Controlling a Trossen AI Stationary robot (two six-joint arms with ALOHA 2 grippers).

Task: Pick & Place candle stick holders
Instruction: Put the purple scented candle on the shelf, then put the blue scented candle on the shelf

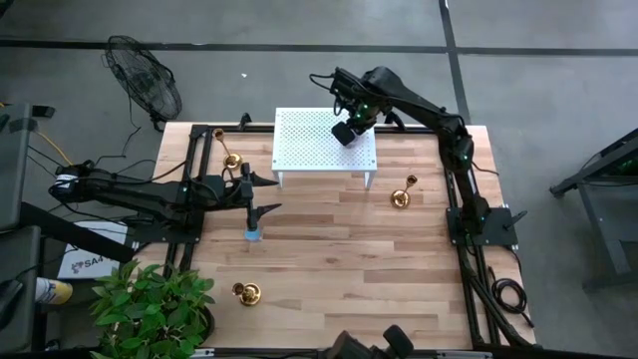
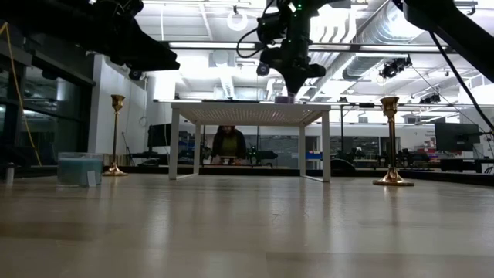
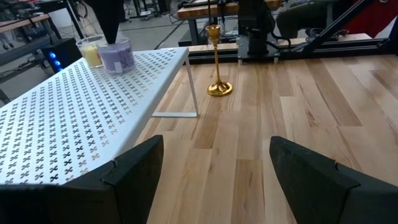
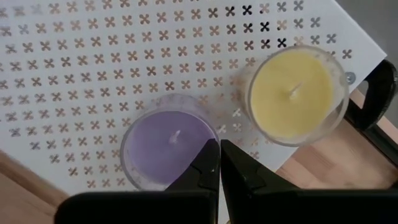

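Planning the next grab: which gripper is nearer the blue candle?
Left. The left gripper hovers right beside the blue candle; the right gripper is over the white rack.

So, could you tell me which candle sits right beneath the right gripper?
The purple candle on the white rack, just under the right gripper; the yellow one sits alongside.

Three candle stick holders are standing upright on the wooden desk (image 1: 329, 249), each shiny brass with a round flared base, thin stem and small cup top, all well apart from one another. The first holder (image 1: 231, 157) is standing near the desk's left rear corner, just left of the white perforated stand (image 1: 299, 150). The second holder (image 1: 403, 194) is standing right of that stand's front right leg. The third holder (image 1: 246, 292) is standing near the front edge, left of centre. None is being held.
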